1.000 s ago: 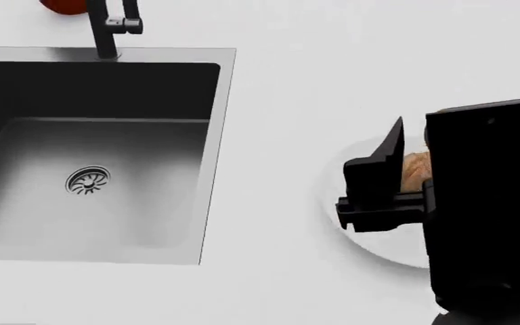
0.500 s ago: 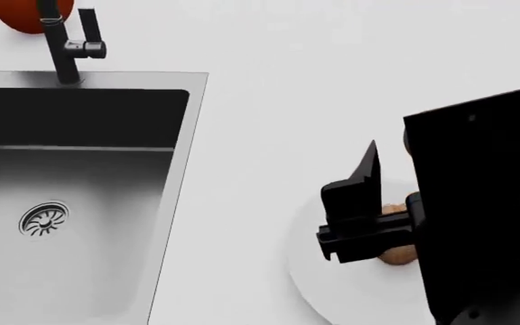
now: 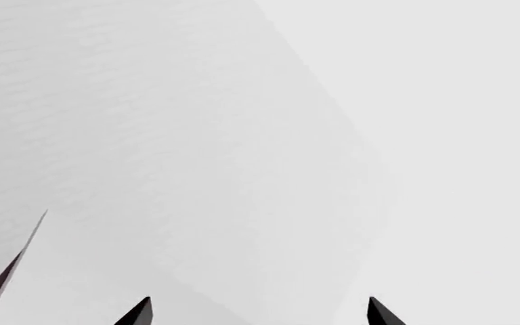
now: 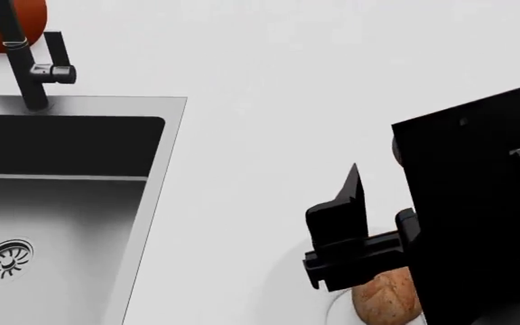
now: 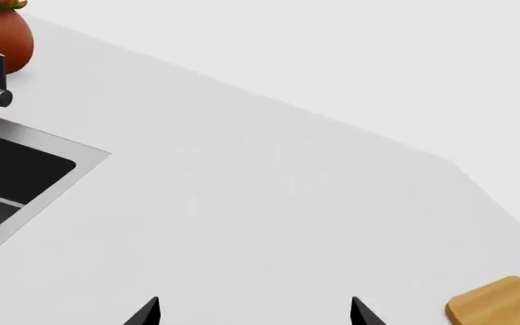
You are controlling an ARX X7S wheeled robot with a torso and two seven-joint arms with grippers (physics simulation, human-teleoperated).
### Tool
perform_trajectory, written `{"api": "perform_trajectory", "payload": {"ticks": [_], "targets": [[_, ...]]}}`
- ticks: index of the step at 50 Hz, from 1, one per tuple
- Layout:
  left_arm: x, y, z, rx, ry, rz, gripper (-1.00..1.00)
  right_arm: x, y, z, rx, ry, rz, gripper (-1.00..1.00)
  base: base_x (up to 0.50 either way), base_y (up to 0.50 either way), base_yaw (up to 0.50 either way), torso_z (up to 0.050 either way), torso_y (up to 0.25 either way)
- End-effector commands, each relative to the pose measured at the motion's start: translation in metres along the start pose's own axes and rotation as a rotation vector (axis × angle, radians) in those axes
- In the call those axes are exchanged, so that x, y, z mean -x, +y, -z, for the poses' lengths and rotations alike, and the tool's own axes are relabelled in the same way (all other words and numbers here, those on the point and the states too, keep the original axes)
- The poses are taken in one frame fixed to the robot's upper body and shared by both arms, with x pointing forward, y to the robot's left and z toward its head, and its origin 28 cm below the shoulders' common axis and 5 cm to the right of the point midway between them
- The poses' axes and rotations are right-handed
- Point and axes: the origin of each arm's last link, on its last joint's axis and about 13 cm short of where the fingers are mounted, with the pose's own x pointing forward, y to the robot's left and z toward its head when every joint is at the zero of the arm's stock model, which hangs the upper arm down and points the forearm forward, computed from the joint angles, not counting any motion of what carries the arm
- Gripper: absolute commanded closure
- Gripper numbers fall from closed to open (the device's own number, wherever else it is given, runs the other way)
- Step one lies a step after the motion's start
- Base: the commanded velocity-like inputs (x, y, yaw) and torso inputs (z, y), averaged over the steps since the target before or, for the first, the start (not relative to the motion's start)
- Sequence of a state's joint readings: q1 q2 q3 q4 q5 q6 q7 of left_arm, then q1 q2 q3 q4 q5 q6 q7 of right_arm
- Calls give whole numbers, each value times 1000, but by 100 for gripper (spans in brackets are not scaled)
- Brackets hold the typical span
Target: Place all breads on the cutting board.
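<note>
Lying on white plate (image 4: pixel 337 308): roll (image 4: pixel 384 298), long axis near-far | right hand (image 5: pixel 252 313) spread | left hand (image 3: pixel 258 313) spread

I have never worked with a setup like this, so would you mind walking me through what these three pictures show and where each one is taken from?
These are simulator renders of a two-armed wheeled robot at a white kitchen counter. The head view looks down from its head. The big black shape is the right arm, ending in the right gripper. Just below it a brown crusty roll lies on a round white plate. At the left are a steel sink, a black faucet and a red tomato-like object.

The other two pictures come from cameras near each gripper. The right wrist view shows two dark fingertips apart with nothing between them, and a corner of the wooden cutting board. The left wrist view shows only pale surfaces and the left gripper, fingertips apart, also empty.
</note>
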State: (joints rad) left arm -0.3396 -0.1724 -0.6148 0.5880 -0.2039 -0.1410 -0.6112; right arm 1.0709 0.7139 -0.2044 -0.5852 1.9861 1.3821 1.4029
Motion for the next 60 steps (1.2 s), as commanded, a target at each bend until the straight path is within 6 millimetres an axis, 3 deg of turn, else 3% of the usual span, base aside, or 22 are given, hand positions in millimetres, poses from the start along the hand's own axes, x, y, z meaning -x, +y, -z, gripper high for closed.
{"api": "perform_trajectory", "payload": {"ticks": [1, 13, 15, 18, 31, 50, 60], "targets": [[0, -1, -3, 1, 0, 7, -100, 22, 0, -14, -78, 100, -150, -100, 0, 0, 0, 0, 0], [7, 5, 5, -10, 4, 14, -100, 36, -18, -40, -119, 335, -225, -100, 0, 0, 0, 0, 0], [0, -3, -3, -12, 5, 18, -100, 35, -19, -40, -71, 375, -236, -100, 0, 0, 0, 0, 0], [9, 3, -1, -12, 4, 18, -100, 33, -17, -38, 14, 426, -251, -100, 0, 0, 0, 0, 0], [9, 1, -7, -11, 3, 27, -100, 21, -22, -39, 40, 495, -224, -100, 0, 0, 0, 0, 0], [8, 2, -1, -11, -2, 24, -100, -16, -15, -12, 34, 542, -216, -100, 0, 0, 0, 0, 0], [5, 7, 12, -7, -2, 24, -100, -37, -13, 1, 44, 533, -205, -100, 0, 0, 0, 0, 0]]}}
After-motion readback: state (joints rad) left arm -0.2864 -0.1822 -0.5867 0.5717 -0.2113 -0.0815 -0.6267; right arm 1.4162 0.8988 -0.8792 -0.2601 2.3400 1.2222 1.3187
